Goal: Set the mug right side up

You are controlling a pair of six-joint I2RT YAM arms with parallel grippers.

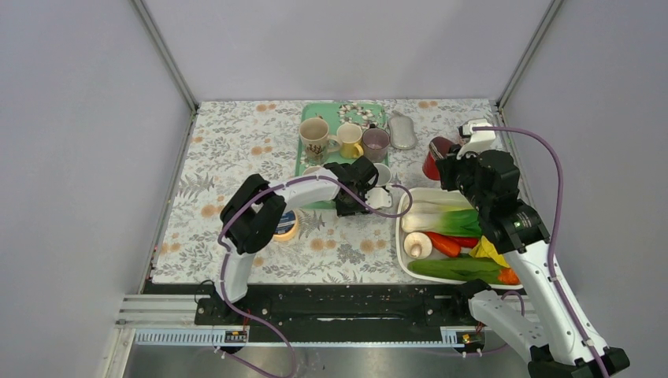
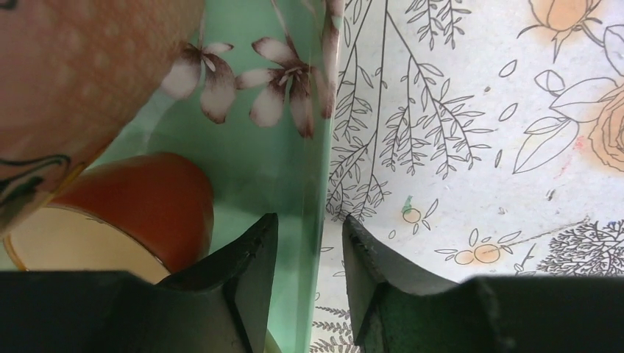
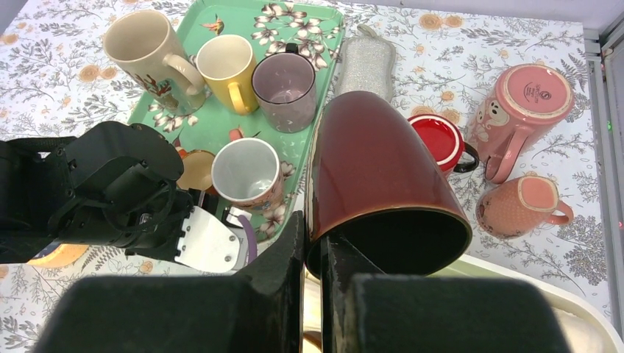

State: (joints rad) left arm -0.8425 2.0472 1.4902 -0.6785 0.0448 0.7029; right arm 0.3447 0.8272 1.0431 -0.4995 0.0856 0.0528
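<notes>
My right gripper point(image 3: 313, 235) is shut on the rim of a dark red mug point(image 3: 375, 165), one finger inside and one outside. The mug hangs tilted, its mouth towards the camera and its base pointing away; in the top view the mug point(image 1: 433, 160) is at the right, above the table. My left gripper point(image 2: 309, 228) stands open astride the edge of the green flowered tray point(image 2: 250, 169), one finger over the tray and the other over the tablecloth, neither touching the rim. A small brown cup point(image 2: 140, 198) lies just left of it.
The green tray point(image 3: 213, 118) carries a cream mug point(image 3: 143, 48), a yellow mug point(image 3: 224, 66), a mauve mug point(image 3: 285, 88) and a floral mug point(image 3: 246, 173). A pink mug point(image 3: 526, 99) stands base up beside red point(image 3: 439, 141) and salmon mugs point(image 3: 522, 202). A vegetable tray point(image 1: 410, 264) sits front right.
</notes>
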